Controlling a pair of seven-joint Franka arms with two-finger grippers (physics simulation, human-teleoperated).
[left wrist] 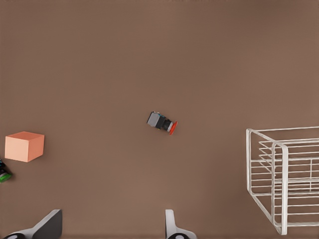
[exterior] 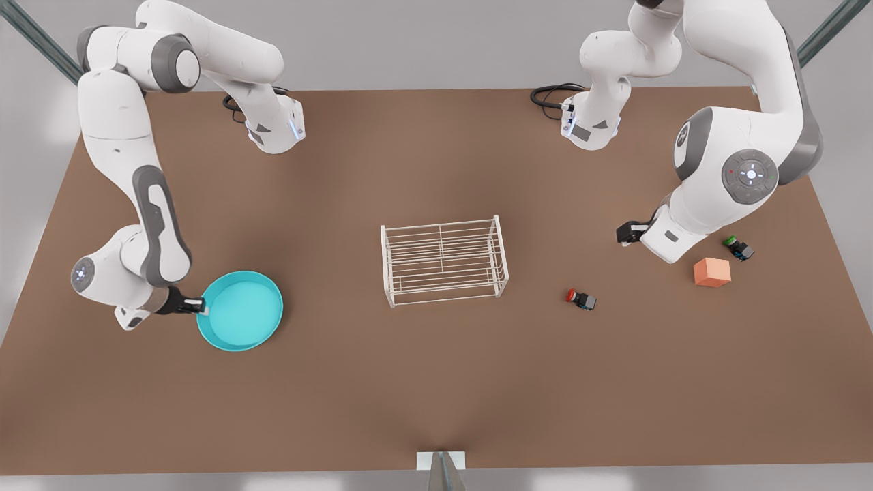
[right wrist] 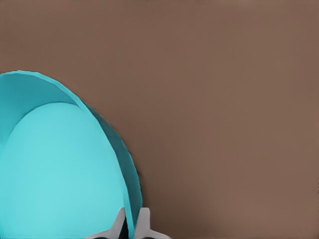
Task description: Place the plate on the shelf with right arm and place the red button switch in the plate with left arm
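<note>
The turquoise plate point(exterior: 240, 310) lies at the front view's left. My right gripper point(exterior: 202, 305) is shut on its near-side rim; the right wrist view shows the plate's rim point(right wrist: 107, 134) pinched between the fingertips point(right wrist: 144, 221). The white wire shelf point(exterior: 443, 261) stands mid-table with nothing on it, and its corner point(left wrist: 279, 174) shows in the left wrist view. The red button switch point(exterior: 580, 299) lies on its side to the front view's right of the shelf. My left gripper point(exterior: 624, 233) hovers open above and beyond the switch point(left wrist: 162, 122), apart from it.
An orange cube point(exterior: 712, 272) and a green-capped switch point(exterior: 738, 247) sit near the left arm at the front view's right; both also appear in the left wrist view, the cube point(left wrist: 24, 146) beside the green switch point(left wrist: 3, 172). Brown table point(exterior: 436, 395) stretches wide around them.
</note>
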